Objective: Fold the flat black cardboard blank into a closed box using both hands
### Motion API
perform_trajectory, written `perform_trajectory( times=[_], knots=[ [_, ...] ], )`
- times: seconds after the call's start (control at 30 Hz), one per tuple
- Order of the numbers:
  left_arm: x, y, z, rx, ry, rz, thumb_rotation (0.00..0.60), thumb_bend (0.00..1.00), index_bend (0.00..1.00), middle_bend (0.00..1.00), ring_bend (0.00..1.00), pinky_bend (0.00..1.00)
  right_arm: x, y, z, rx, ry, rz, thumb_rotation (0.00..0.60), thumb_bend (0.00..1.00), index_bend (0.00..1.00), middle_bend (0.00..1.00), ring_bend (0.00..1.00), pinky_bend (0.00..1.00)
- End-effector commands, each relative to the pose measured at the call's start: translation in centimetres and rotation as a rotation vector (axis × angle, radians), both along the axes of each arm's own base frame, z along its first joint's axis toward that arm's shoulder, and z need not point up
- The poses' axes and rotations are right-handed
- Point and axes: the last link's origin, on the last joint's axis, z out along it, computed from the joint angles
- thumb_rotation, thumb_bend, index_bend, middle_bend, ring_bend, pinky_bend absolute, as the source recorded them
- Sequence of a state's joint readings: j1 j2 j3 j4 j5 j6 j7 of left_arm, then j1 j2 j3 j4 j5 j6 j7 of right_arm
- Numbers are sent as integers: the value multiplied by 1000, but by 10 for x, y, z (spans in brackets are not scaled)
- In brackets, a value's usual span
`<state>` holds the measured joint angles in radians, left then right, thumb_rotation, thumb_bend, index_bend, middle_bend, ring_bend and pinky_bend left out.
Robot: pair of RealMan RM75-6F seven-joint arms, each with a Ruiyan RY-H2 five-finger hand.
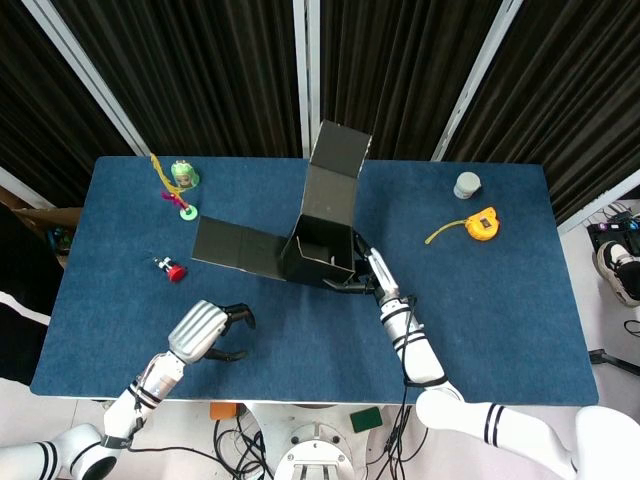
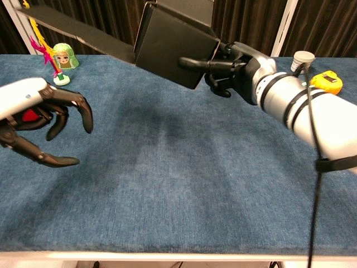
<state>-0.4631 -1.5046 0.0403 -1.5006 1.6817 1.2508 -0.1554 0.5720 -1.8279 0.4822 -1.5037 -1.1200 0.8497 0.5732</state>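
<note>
Above the middle of the blue surface (image 1: 500, 300), the black cardboard box (image 1: 322, 255) is held off it and tilted — its open mouth faces up in the head view, the tall lid panel (image 1: 335, 170) rising toward the far edge and a flat flap (image 1: 240, 248) stretching out toward the left edge. That flap-to-body line is its long axis, running roughly left to right.

The right hand (image 2: 231, 66) grips the box at its right wall, fingers (image 2: 195, 63) clamped on the front corner, forearm reaching in from the near right. The left hand (image 2: 42, 120) hovers near the near-left edge, well apart from the box, its fingers curled but spread, holding nothing.

Near the right end of the far edge lie a yellow tape measure (image 1: 482, 223) and a small white jar (image 1: 467, 185). No writing can be read.
</note>
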Motion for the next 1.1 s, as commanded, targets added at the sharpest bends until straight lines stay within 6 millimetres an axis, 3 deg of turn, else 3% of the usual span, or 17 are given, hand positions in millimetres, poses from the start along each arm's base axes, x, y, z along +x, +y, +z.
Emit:
perform_trajectory(
  times=[0.03, 0.17, 0.47, 0.77, 1.1],
  knots=[
    [4, 17, -8, 69, 59, -42, 600, 162, 324, 315, 670, 989, -9, 9, 11, 42, -28, 6, 600, 461, 395, 461, 801, 1000],
    [12, 35, 6, 214, 51, -105, 600, 205, 258, 265, 669, 989, -19, 20, 14, 63, -14, 18, 600, 461, 392, 459, 801, 1000],
    [37, 46, 31, 372, 30, -278, 600, 302, 269, 265, 671, 990, -29, 39, 3, 95, 54, 76, 600, 461, 376, 449, 801, 1000],
    [62, 50, 20, 349, -1, -359, 600, 280, 273, 269, 671, 992, -27, 47, -12, 108, 105, 123, 600, 461, 376, 448, 801, 1000],
    [63, 47, -2, 315, 85, -475, 600, 257, 274, 269, 669, 992, -27, 43, -24, 70, 230, 189, 600, 464, 374, 445, 801, 1000]
  ],
)
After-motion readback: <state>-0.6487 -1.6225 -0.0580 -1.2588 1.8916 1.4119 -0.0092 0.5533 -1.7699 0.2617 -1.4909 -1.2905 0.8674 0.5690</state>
